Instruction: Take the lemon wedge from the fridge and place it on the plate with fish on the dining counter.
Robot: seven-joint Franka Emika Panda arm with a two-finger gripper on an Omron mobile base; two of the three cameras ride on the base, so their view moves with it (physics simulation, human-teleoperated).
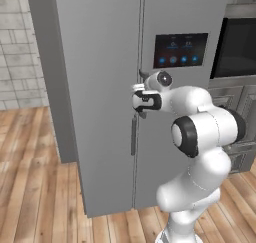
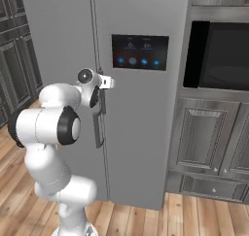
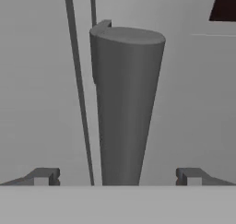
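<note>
The fridge point(image 1: 100, 87) point(image 2: 141, 133) stands tall and grey right in front of me, both doors shut. My gripper point(image 1: 138, 90) point(image 2: 105, 84) is up against the dark vertical handle point(image 2: 98, 133) of the right-hand door, beside the door seam. In the hand view the handle point(image 3: 124, 103) rises between my two fingertips, and the gripper point(image 3: 117, 176) is open around it, its tips apart from the bar on both sides. The lemon wedge is hidden. The plate with fish and the dining counter are out of view.
A dark display panel point(image 2: 140, 52) sits on the right fridge door. To the fridge's right are a built-in oven with a black window point(image 2: 219, 50) and dark cabinets point(image 2: 204, 143). A brick wall point(image 1: 20, 47) and wooden floor point(image 1: 35, 187) lie to the left.
</note>
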